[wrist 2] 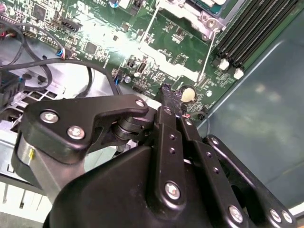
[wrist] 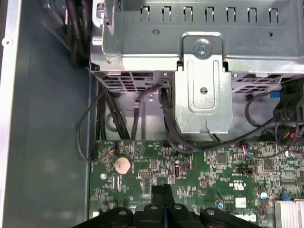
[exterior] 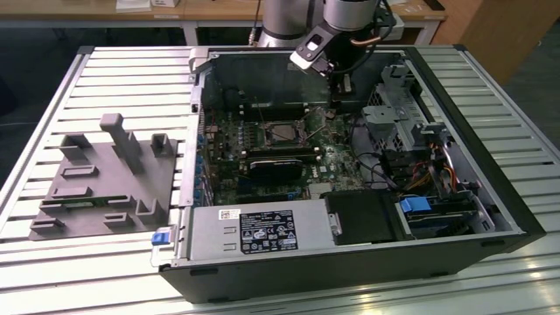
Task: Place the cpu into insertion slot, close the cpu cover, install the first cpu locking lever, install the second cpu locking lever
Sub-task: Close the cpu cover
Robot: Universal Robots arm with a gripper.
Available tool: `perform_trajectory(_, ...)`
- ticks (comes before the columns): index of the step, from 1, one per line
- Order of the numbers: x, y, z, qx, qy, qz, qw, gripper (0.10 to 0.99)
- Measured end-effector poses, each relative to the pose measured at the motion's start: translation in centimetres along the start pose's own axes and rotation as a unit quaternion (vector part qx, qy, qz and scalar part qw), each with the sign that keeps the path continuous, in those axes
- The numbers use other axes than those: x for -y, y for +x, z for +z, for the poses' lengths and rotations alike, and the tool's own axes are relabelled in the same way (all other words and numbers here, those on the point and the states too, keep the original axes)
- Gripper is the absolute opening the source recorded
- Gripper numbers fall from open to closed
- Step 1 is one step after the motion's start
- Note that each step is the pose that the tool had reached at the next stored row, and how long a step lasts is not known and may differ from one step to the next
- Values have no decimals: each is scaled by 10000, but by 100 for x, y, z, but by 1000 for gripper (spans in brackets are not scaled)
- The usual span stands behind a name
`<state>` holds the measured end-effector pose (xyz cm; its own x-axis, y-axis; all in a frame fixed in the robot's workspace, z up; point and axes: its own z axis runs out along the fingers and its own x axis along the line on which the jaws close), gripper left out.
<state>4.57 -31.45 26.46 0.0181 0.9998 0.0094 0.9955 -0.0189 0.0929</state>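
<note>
Inside the open computer case [exterior: 455, 98], the insertion slot [exterior: 282, 132] is a small square socket on the green motherboard [exterior: 337, 154], with a silvery cpu cover frame around a pale grey centre. I cannot tell whether the cpu lies in it. In the second wrist view a corner of the socket [wrist 2: 205, 10] shows, and two thin wire locking levers [wrist 2: 151, 26] [wrist 2: 208, 54] run out from it. My gripper [exterior: 337, 98] hangs over the board, to the exterior view's right of the socket. Its black fingers [wrist: 163, 192] [wrist 2: 166, 95] are pressed together with nothing between them, close to a coin battery [wrist: 122, 165].
A black fan card [exterior: 280, 165] lies just in front of the socket. A metal drive cage [wrist: 204, 80] and loose black cables [exterior: 376, 170] stand to the exterior view's right. The power supply [exterior: 262, 230] fills the left part of the case front. A grey fixture [exterior: 105, 177] rests on the slatted table.
</note>
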Motion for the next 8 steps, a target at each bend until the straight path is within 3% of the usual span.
perform_trajectory(8, -2, -1, 116, 0, 11, 0, 10000, 102)
